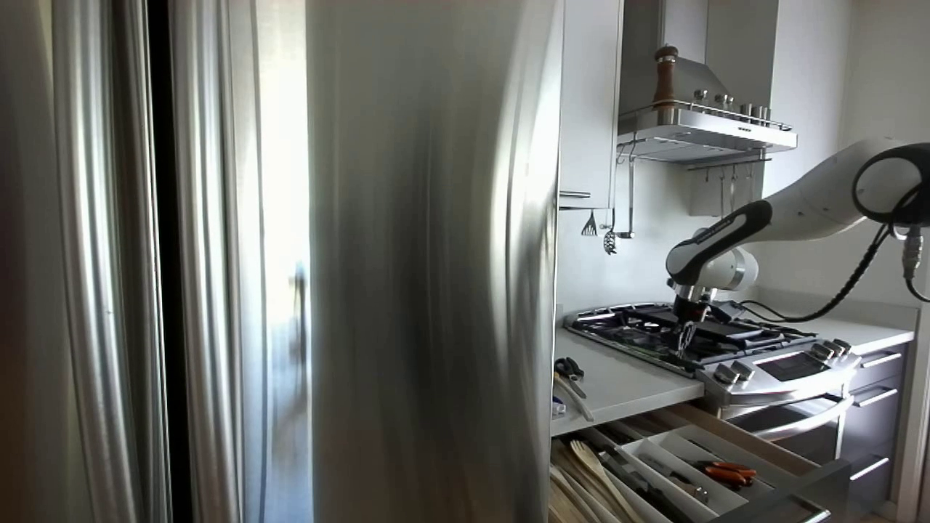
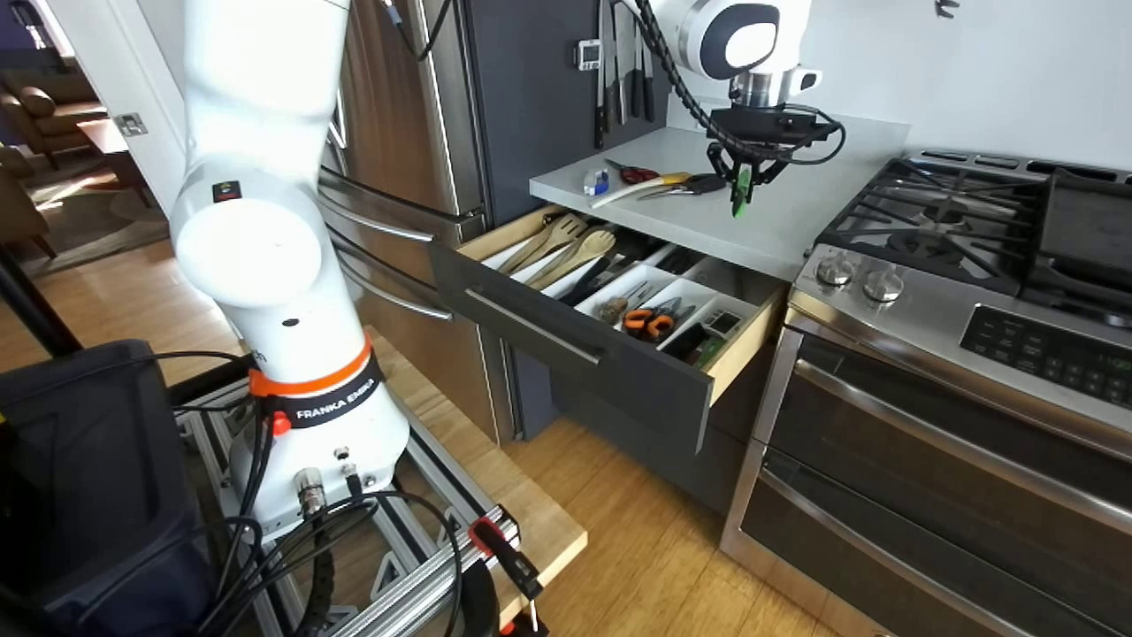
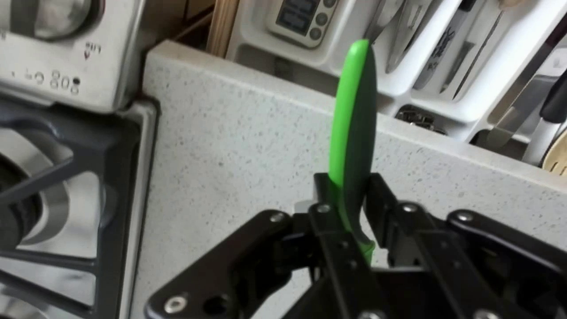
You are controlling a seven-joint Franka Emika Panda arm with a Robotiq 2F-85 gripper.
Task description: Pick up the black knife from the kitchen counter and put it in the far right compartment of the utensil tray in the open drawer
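My gripper (image 3: pixel 348 181) is shut on a long tool with a green and dark grey body (image 3: pixel 354 128). The tool hangs tip-down between the fingers in an exterior view (image 2: pixel 741 190). Its blade is not clear, and I cannot tell whether it is the knife. The gripper (image 1: pixel 686 330) is above the pale speckled kitchen counter (image 3: pixel 230 146), beside the hob. A black-handled tool (image 2: pixel 699 184) lies on the counter. The open drawer (image 2: pixel 548 327) has a dark grey front. Its white utensil tray (image 3: pixel 469 106) has long compartments; the compartment nearest the stove holds a timer (image 3: pixel 299 17).
The gas hob (image 2: pixel 946 230) with raised grates and knobs (image 2: pixel 836 268) borders the counter. Red-handled scissors (image 2: pixel 635 173) and a yellow-handled tool (image 2: pixel 641 188) lie near the counter's fridge end. The tray holds wooden spoons (image 2: pixel 588 248) and orange-handled scissors (image 2: pixel 650 323). A steel fridge (image 1: pixel 414 254) stands alongside.
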